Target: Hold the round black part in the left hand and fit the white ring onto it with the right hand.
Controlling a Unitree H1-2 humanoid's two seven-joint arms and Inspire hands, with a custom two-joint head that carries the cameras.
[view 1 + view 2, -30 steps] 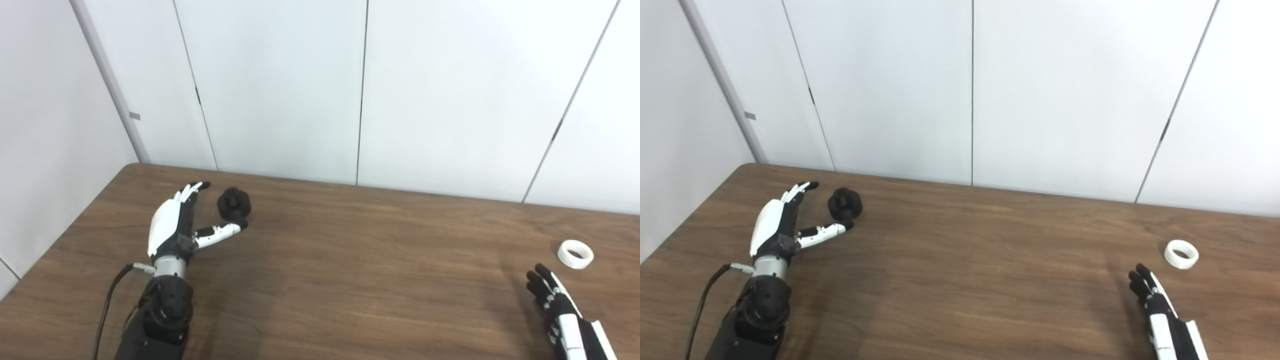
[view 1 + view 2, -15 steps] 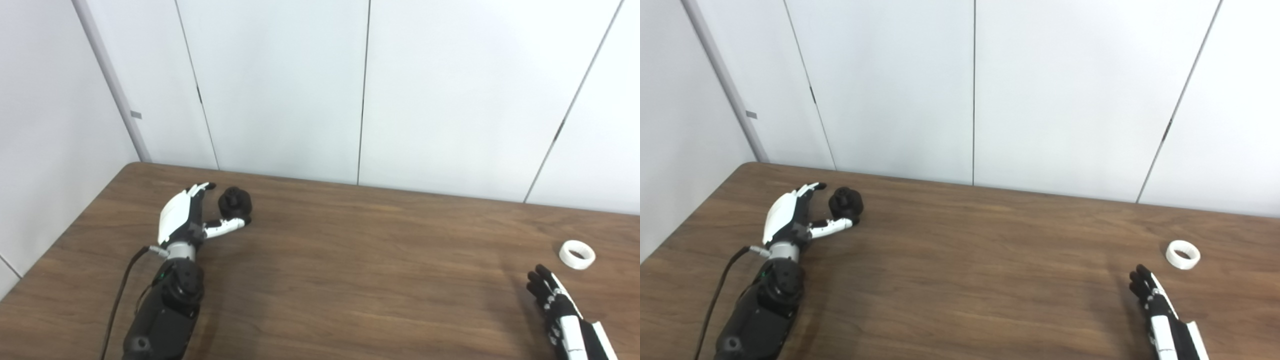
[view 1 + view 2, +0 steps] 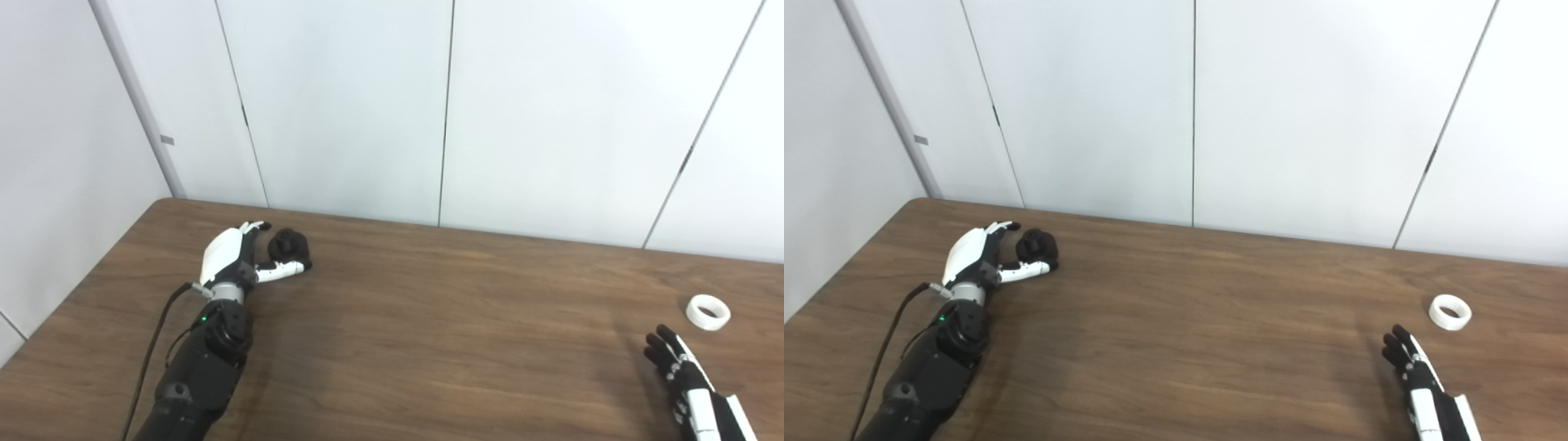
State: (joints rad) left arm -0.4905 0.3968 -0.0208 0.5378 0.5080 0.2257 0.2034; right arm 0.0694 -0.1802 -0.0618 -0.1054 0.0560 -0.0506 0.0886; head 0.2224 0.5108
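The round black part [image 3: 289, 245] sits on the brown table [image 3: 429, 318] at the far left. My left hand [image 3: 236, 257] is right beside it, open, with the fingers [image 3: 254, 226] behind the part and the thumb [image 3: 283, 269] in front of it. Whether it touches the part is unclear. The white ring [image 3: 707, 311] lies flat at the far right of the table. My right hand [image 3: 680, 373] is open and empty at the bottom right, a little short of the ring. Both also show in the right eye view: the part [image 3: 1036, 244] and the ring [image 3: 1450, 311].
White wall panels [image 3: 441, 110] rise just behind the table's far edge. A black cable [image 3: 153, 343] hangs from my left wrist. The table's left edge runs close to my left arm.
My left hand has moved forward up to the black part, and its fingers and thumb now lie on either side of it. My right hand and the ring have stayed in place.
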